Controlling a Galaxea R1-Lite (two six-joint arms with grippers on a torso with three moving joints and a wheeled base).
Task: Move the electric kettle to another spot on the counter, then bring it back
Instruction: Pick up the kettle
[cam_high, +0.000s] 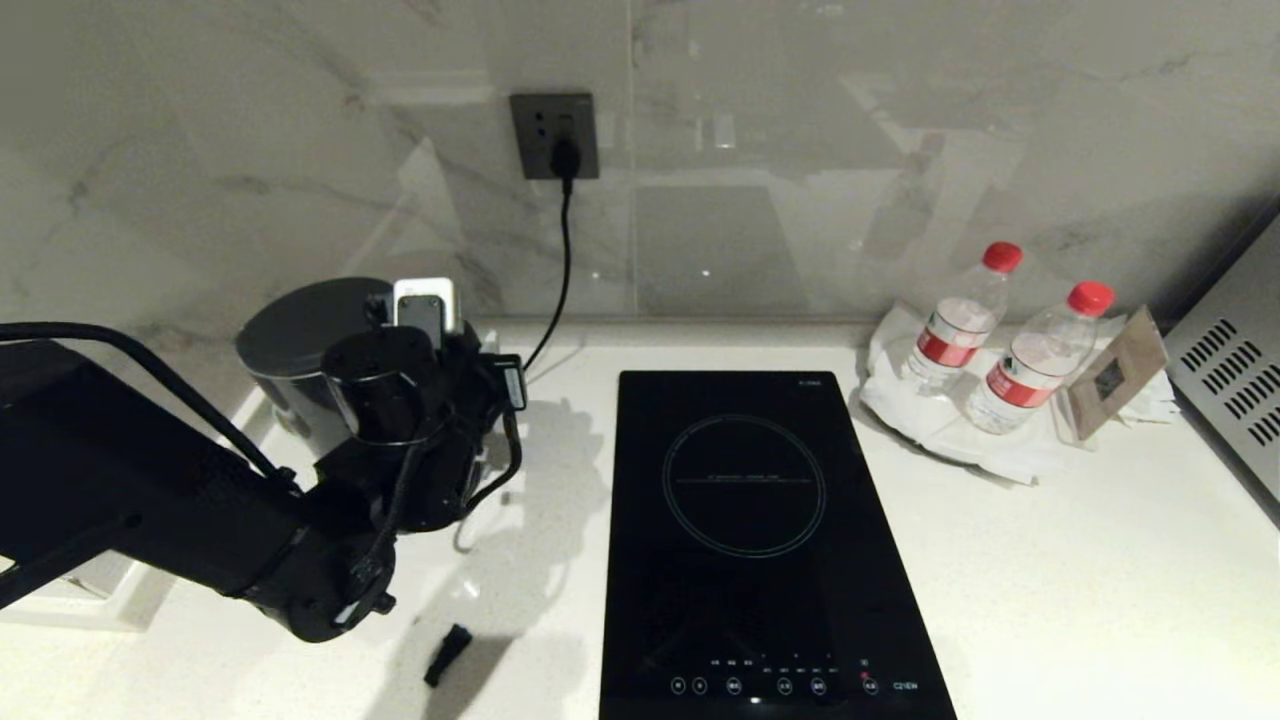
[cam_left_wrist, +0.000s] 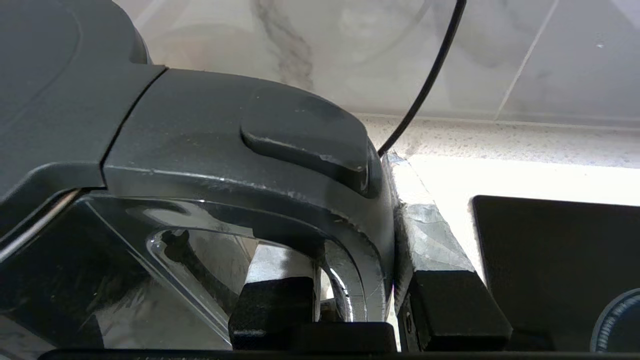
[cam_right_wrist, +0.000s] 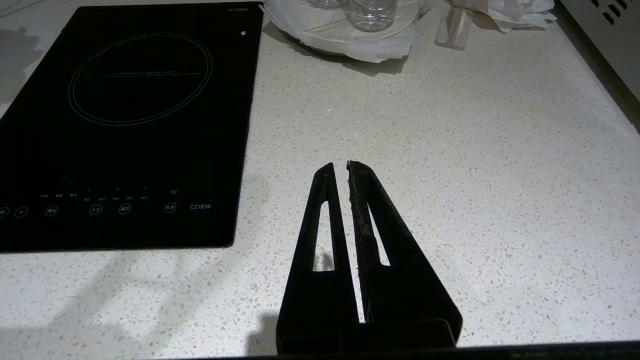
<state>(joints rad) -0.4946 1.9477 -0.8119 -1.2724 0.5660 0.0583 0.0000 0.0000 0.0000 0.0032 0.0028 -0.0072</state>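
The electric kettle (cam_high: 300, 335), glossy black with a flat round lid, stands at the back left of the white counter (cam_high: 1050, 560), close to the wall. My left gripper (cam_left_wrist: 356, 272) is shut on the kettle's (cam_left_wrist: 225, 150) loop handle: one finger is inside the loop and the taped finger (cam_left_wrist: 430, 235) presses on its outer side. In the head view my left wrist (cam_high: 410, 430) hides the handle and the fingers. My right gripper (cam_right_wrist: 339, 167) hovers shut over bare counter (cam_right_wrist: 475, 150), to the right of the cooktop, holding nothing.
A black glass cooktop (cam_high: 750, 540) lies just right of the kettle. A cord (cam_high: 560, 270) runs down from the wall socket (cam_high: 553, 135). Two water bottles (cam_high: 955, 320) stand on white paper at the back right, by a vented metal appliance (cam_high: 1230, 370). A small black piece (cam_high: 447, 655) lies near the front.
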